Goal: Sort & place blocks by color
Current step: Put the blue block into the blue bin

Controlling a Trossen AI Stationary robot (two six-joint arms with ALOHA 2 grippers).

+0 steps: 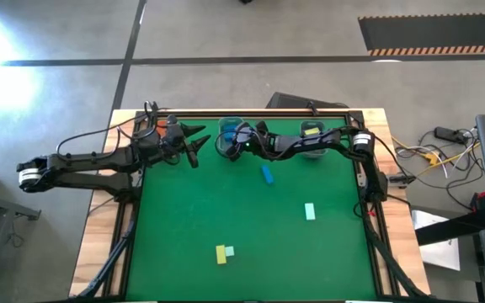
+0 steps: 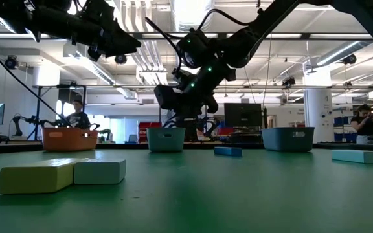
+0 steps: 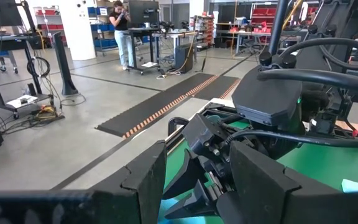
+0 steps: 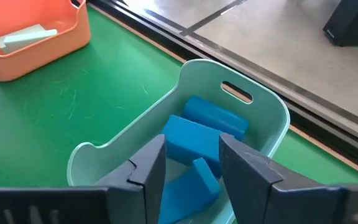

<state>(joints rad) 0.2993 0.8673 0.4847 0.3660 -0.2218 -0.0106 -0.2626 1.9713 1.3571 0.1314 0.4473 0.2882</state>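
My right gripper (image 4: 192,165) stands open just above the pale clear bin (image 4: 272,118), which holds three blue blocks (image 4: 191,144); the top one lies right below the fingertips. Loose on the green mat are a blue block (image 1: 267,174), a mint block (image 1: 310,211), and a yellow block (image 1: 221,254) lying against a small mint one (image 1: 229,251). The orange bin (image 4: 55,43) holds two mint blocks (image 4: 27,36). The grey bin (image 1: 312,143) holds a yellow block (image 1: 311,130). My left gripper (image 1: 196,143) hangs open in the air at the far left, near the orange bin.
The three bins stand in a row along the table's far edge: orange (image 2: 70,139), clear (image 2: 166,138) and grey (image 2: 288,138). The right arm (image 1: 310,143) stretches across above the grey bin. The middle and near part of the mat holds only the loose blocks.
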